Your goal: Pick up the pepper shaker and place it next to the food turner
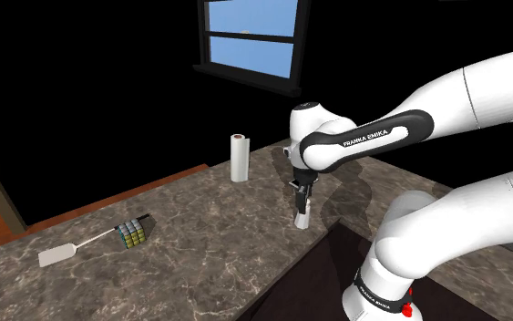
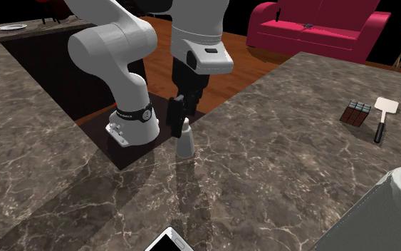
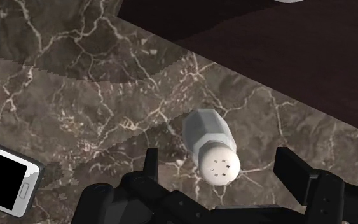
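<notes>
The pepper shaker (image 3: 212, 149) stands upright on the marble counter (image 1: 200, 264), and the gripper (image 3: 217, 162) hangs straight over its cap, jaws wide to either side and touching nothing, probably ready to sink and close. The food turner (image 1: 67, 249) lies well apart from the shaker. Whether the fingertips already reach the cap's level is hard to tell. A phone (image 3: 2, 184) near the shaker is cut off.

Marble ctr (image 1: 200, 246), window (image 1: 250, 36), red sofa (image 2: 313, 32), wood flr (image 2: 234, 64).
</notes>
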### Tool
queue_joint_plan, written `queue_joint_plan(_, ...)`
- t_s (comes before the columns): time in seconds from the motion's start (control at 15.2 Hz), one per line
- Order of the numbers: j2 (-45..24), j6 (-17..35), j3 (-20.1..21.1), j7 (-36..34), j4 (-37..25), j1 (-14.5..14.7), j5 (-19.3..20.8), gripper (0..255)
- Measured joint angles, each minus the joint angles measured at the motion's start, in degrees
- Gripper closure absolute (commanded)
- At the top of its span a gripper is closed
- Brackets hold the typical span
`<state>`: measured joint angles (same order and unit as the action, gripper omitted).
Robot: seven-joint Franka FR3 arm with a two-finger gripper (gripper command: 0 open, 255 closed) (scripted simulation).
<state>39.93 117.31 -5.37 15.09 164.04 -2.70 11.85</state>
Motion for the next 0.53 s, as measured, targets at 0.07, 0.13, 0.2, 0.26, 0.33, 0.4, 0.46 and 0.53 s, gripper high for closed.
queue_joint_plan(0.07, 0.0, 0.0, 0.0, 0.0, 0.0, 0.0, 0.0, 0)
queue_joint_plan(0.13, 0.0, 0.0, 0.0, 0.0, 0.0, 0.0, 0.0, 0)
queue_joint_plan(0.2, 0.0, 0.0, 0.0, 0.0, 0.0, 0.0, 0.0, 255)
queue_joint_plan(0.26, 0.0, 0.0, 0.0, 0.0, 0.0, 0.0, 0.0, 255)
queue_joint_plan(0.33, 0.0, 0.0, 0.0, 0.0, 0.0, 0.0, 0.0, 255)
queue_joint_plan(0.4, 0.0, 0.0, 0.0, 0.0, 0.0, 0.0, 0.0, 255)
queue_joint_plan(0.46, 0.0, 0.0, 0.0, 0.0, 0.0, 0.0, 0.0, 255)
queue_joint_plan(0.53, 0.0, 0.0, 0.0, 0.0, 0.0, 0.0, 0.0, 255)
